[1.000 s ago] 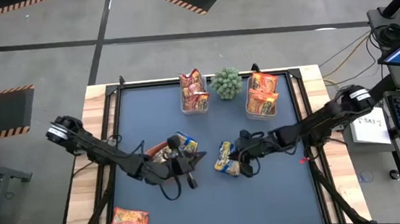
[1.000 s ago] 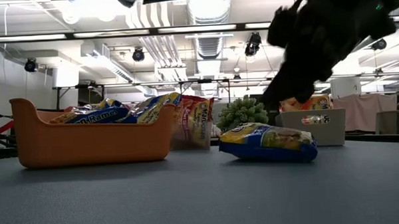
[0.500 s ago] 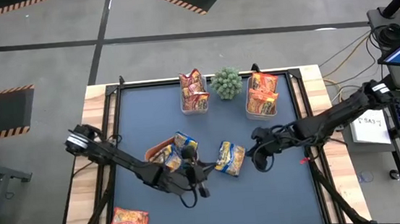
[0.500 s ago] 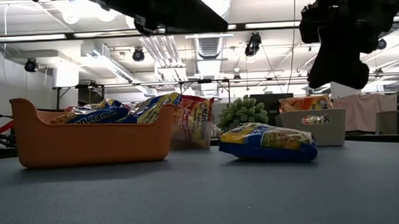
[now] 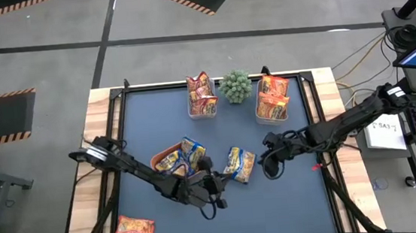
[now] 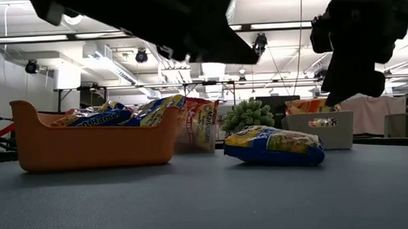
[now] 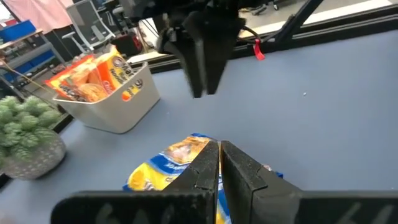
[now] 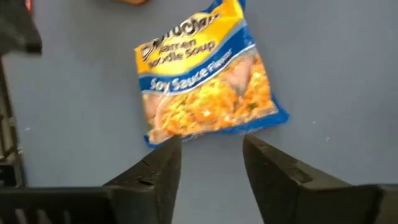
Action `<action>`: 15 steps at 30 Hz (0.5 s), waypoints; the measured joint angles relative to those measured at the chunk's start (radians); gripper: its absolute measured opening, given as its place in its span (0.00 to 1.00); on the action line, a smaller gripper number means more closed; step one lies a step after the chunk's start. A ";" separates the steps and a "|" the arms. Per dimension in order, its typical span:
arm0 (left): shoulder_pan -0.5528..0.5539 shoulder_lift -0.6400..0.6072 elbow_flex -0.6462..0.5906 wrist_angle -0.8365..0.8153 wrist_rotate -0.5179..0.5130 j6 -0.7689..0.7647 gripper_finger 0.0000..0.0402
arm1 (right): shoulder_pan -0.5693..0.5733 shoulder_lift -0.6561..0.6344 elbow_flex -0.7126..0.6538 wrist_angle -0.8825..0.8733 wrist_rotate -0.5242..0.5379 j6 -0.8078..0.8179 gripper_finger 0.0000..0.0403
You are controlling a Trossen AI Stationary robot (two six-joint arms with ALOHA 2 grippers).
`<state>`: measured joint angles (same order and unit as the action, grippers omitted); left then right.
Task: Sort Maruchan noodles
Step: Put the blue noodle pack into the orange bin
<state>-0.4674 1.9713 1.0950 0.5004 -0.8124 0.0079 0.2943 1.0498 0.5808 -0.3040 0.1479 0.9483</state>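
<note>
Loose yellow-and-blue packet (image 5: 238, 164): hemmed between left gripper (image 5: 216, 186) and right gripper (image 5: 268, 164), orange tray (image 5: 160, 154) just beyond.
Blue mat (image 5: 291, 200): bare and passable along the near edge, except for an orange packet at the left corner.
Far edge: two grey tubs (image 5: 202, 106), plant (image 5: 235, 86) between.

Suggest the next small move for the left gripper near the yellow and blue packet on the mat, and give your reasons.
Probably open the left gripper and lower it onto the yellow and blue packet. Its fingers are together just above that packet, which lies loose beside the orange tray holding similar ones. The right gripper is open and clear of it.
</note>
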 joint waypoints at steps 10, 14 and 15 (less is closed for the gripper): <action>0.018 0.117 0.075 -0.001 0.020 -0.014 0.00 | -0.036 -0.001 -0.128 0.219 0.071 -0.012 0.54; 0.025 0.131 0.064 -0.003 0.020 -0.053 0.00 | -0.065 -0.001 -0.198 0.314 0.092 0.000 0.59; 0.026 0.134 0.062 -0.004 0.020 -0.056 0.00 | -0.073 -0.002 -0.217 0.346 0.093 0.003 0.61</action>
<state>-0.4413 2.1055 1.1569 0.4961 -0.7929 -0.0477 0.2216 1.0481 0.3638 0.0424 0.2405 0.9508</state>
